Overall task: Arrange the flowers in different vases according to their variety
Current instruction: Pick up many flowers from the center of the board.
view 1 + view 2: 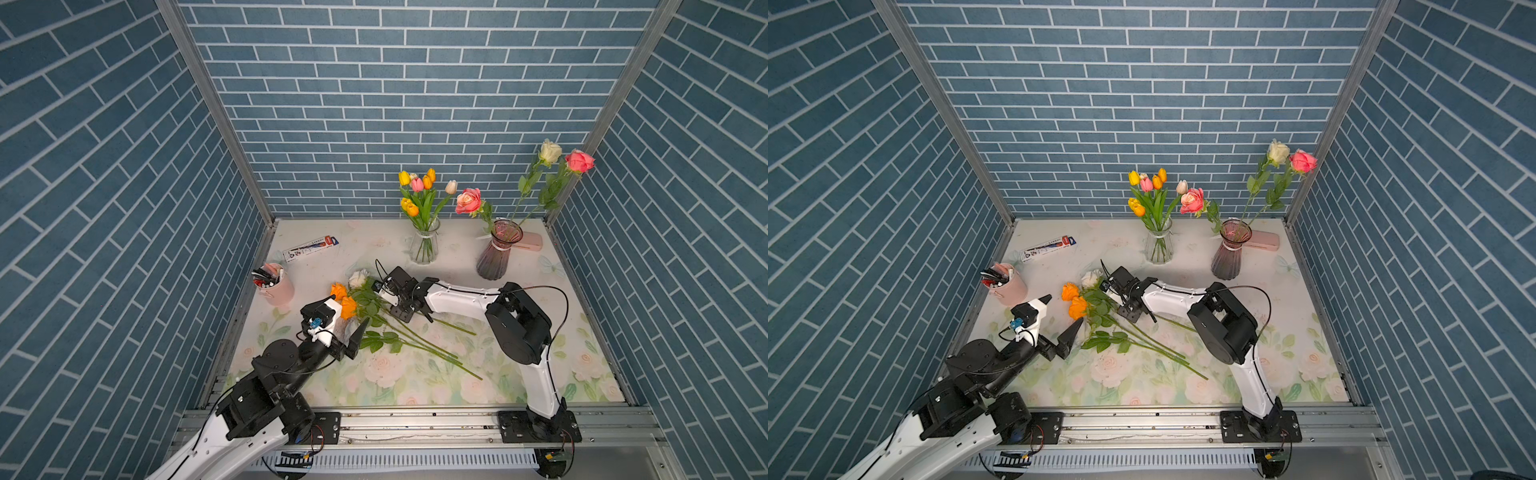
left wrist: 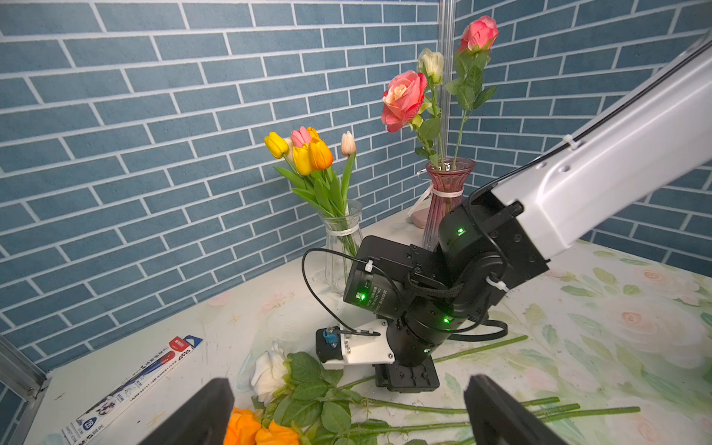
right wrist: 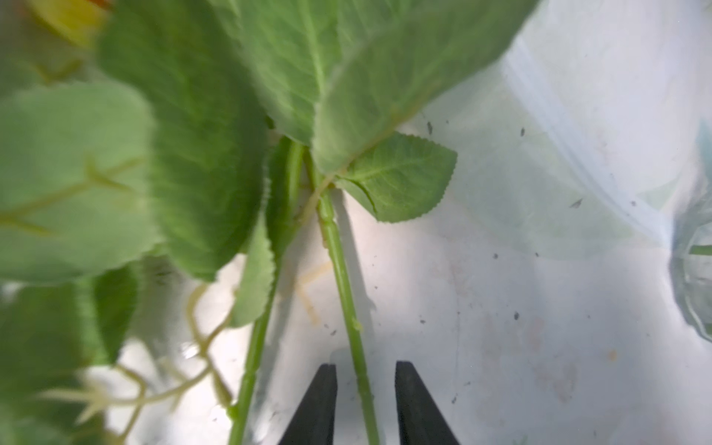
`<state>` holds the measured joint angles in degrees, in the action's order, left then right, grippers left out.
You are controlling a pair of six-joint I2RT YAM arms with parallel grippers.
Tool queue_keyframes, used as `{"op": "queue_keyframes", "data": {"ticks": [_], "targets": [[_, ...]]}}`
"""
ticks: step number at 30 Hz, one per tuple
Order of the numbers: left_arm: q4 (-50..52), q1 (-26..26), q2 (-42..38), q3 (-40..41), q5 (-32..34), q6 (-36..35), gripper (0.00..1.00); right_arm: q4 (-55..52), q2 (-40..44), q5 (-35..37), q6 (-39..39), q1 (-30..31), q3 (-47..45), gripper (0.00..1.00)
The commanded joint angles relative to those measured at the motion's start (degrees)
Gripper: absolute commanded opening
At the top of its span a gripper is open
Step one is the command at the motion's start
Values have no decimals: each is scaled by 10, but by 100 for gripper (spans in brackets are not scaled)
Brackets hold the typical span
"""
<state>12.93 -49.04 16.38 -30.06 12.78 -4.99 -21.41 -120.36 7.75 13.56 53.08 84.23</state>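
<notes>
Several tulips (image 1: 417, 187) stand in the clear vase (image 1: 424, 247). Three roses (image 1: 468, 200) stand in the purple vase (image 1: 496, 253). A white rose (image 1: 358, 277) and two orange roses (image 1: 348, 306) lie on the table, their stems (image 1: 419, 345) trailing toward the front. My right gripper (image 3: 365, 366) points down over these stems. Its jaws are slightly apart around one rose stem (image 3: 346, 293), with a gap on each side. My left gripper (image 2: 348, 385) hangs wide open beside the orange rose heads and holds nothing.
A squat pink pen cup (image 1: 276, 284) stands at the table's left edge, with a flat pen package (image 1: 311, 248) behind it. A pink box (image 1: 532, 243) lies behind the purple vase. Brick-patterned walls close in three sides.
</notes>
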Motion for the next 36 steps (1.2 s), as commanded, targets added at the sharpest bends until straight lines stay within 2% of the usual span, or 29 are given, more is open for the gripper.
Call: {"op": "queue_keyframes", "data": {"ticks": [1, 8, 9, 12, 15, 18, 22, 28, 36], "targets": [[-9, 3, -3, 6, 1, -6, 100, -6, -24, -32, 6, -12, 14, 30], [-9, 3, -3, 5, 1, -5, 100, -14, -40, -70, 7, -13, 21, 26], [-8, 3, -2, 6, 1, -6, 100, -16, -40, -79, 7, -13, 21, 22], [-7, 3, -4, 6, 1, -5, 100, -22, -39, -98, 5, -13, 18, 0], [-7, 3, -5, 6, 1, -5, 100, -21, -27, -94, -7, -13, 6, 0], [-6, 3, -6, 6, 0, -5, 100, -17, -3, -57, -35, -13, -8, 0], [-6, 3, -7, 6, -1, -5, 100, 13, 73, 0, -77, -10, -55, 0], [-6, 3, -7, 6, -3, -5, 100, 32, 170, 46, -87, 4, -97, 0], [-6, 3, -7, 6, -2, -5, 100, -14, 172, 139, -51, 35, -70, 0]]}}
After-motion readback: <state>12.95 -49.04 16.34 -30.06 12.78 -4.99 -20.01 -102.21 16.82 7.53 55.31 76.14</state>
